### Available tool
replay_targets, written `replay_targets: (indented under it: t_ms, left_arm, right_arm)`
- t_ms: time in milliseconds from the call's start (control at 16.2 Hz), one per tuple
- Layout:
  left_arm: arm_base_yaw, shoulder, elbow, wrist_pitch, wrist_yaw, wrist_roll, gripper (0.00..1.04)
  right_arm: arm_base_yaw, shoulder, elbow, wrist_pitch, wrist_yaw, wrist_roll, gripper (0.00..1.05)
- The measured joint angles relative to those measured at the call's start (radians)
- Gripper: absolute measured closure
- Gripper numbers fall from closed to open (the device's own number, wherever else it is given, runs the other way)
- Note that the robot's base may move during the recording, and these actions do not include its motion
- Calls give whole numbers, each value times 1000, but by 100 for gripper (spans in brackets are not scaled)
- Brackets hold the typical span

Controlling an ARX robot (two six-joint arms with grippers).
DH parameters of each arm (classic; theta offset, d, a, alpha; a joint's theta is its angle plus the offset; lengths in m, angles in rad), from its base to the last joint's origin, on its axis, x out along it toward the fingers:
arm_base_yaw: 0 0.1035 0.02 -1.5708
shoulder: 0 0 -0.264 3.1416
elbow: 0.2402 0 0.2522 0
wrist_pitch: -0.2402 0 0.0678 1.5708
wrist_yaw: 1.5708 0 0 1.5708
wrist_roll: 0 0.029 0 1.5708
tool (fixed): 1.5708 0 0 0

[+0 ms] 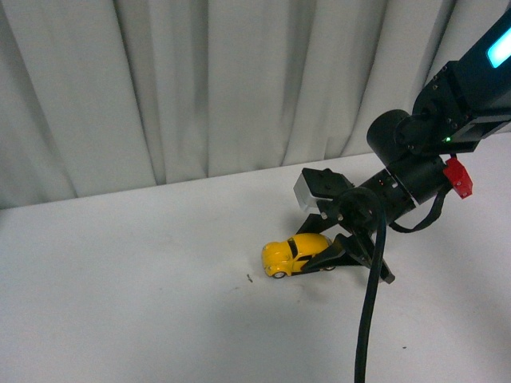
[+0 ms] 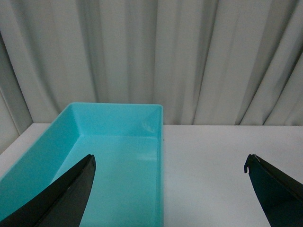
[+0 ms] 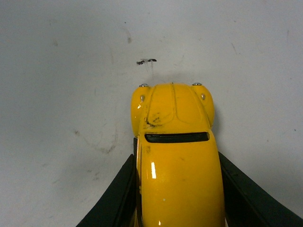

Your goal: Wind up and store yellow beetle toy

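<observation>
Glossy, judged light yet slippery, yellow beetle toy (image 1: 281, 255) is clamped across its rear flanks by right gripper (image 1: 307, 251) from 3 o'clock.

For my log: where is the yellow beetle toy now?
Front view: the yellow beetle toy sits on the white table, right of centre, clasped by the right gripper.

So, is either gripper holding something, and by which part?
The right gripper holds the yellow beetle toy, jaws closed on the two sides of its body; the toy rests on the table. The left gripper is open and holds nothing.
</observation>
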Motion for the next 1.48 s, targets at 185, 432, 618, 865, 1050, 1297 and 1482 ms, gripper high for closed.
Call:
replay_targets:
  t_ms: [185,432,618,865,1050,1297,1482]
  left_arm:
    - [0,0,0,0,0,0,7]
    - [0,0,0,0,0,0,7]
    - [0,0,0,0,0,0,7]
    - [0,0,0,0,0,0,7]
    - [0,0,0,0,0,0,7]
    - [0,0,0,0,0,0,7]
    - [0,0,0,0,0,0,7]
  right_arm:
    - [-35,-12,-30,11,-2,-1,62]
    - [-84,-39,-94,12,-3,-20,62]
    - [-143,-61,-145,18,-3,-48,62]
    - [-212,-84,-211,34,-7,-78,62]
    - [-276,-104,-255,19,-6,-123,62]
    - [-302,-118,-266,14,3,-141,62]
    - [-299,-123,-264,41,29,-143,42]
